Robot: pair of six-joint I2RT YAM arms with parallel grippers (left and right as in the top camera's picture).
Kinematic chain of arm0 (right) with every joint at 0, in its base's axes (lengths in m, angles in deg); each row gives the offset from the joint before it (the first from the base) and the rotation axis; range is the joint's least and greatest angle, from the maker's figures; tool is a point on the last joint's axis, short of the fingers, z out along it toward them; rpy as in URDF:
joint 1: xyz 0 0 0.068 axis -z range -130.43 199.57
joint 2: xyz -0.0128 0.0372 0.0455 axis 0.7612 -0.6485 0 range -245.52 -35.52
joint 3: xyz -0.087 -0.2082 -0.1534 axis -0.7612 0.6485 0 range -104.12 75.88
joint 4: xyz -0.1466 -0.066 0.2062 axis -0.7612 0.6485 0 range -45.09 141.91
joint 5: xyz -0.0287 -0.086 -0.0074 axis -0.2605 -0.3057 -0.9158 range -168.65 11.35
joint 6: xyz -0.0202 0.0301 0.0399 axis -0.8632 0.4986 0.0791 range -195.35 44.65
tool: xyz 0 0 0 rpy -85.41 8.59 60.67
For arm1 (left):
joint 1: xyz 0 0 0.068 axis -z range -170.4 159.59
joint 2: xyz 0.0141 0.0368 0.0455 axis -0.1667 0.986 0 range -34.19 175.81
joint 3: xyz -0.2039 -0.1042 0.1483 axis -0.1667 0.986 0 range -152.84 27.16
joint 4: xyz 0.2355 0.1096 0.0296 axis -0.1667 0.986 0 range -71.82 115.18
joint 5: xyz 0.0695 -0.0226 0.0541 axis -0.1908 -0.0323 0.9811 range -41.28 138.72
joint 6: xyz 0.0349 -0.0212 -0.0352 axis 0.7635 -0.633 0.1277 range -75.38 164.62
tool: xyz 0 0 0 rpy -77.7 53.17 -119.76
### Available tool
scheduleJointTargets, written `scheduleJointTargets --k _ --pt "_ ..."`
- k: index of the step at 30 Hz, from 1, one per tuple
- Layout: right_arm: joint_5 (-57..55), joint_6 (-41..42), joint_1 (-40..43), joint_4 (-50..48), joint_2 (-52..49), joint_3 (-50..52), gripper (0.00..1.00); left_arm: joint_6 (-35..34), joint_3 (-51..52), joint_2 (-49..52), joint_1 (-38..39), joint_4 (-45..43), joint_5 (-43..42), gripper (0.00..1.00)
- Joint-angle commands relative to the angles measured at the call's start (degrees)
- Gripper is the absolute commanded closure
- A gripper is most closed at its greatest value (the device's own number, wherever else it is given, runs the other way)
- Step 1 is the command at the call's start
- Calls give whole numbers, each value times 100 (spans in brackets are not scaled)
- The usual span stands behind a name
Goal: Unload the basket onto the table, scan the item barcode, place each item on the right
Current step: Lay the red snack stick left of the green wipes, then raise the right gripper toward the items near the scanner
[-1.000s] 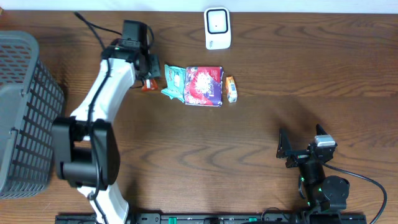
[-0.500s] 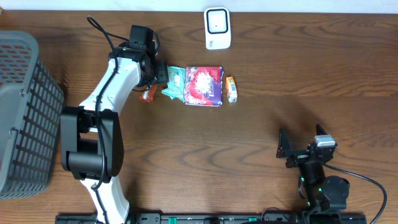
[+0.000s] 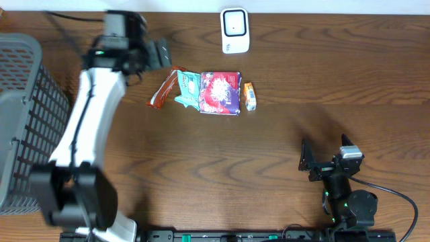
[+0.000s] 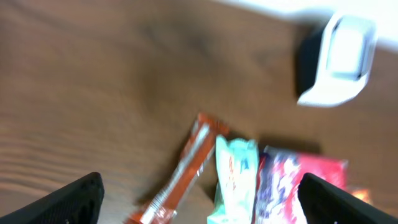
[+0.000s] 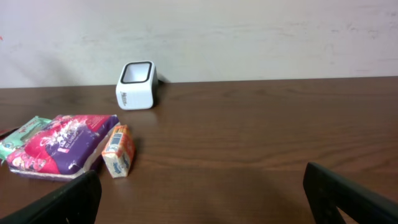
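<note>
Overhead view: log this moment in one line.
left gripper: open, empty | right gripper: open, empty | orange packet: on table | scanner: untouched

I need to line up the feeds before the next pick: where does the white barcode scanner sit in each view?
Overhead: white barcode scanner at top centre.
Left wrist: scanner in the upper right corner, blurred.
Right wrist: scanner left of centre, in the upper half.
Shared landmark: the purple packet, which lies below the scanner in every picture.
</note>
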Motion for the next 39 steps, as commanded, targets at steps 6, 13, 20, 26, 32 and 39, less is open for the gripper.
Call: scheduleJointTargets --k 6,13,20,26,32,39 --pt "-76 -46 -28 -313 31 9 1 31 -81 -120 -439 330 269 2" --pt "216 179 -28 -1222 31 9 1 31 -68 -52 -483 647 295 2" --pt "107 151 -31 -1751 31 9 1 31 -68 -52 -483 645 293 2" --pt "1572 -55 -31 -3445 31 9 1 31 -68 -52 -483 645 295 2" --pt "1834 -610 -28 -3960 -155 -516 1 31 -68 -52 -483 645 293 2" --pt "1958 -1425 -28 -1200 -1836 -2638 1 31 -68 -52 -483 645 293 2"
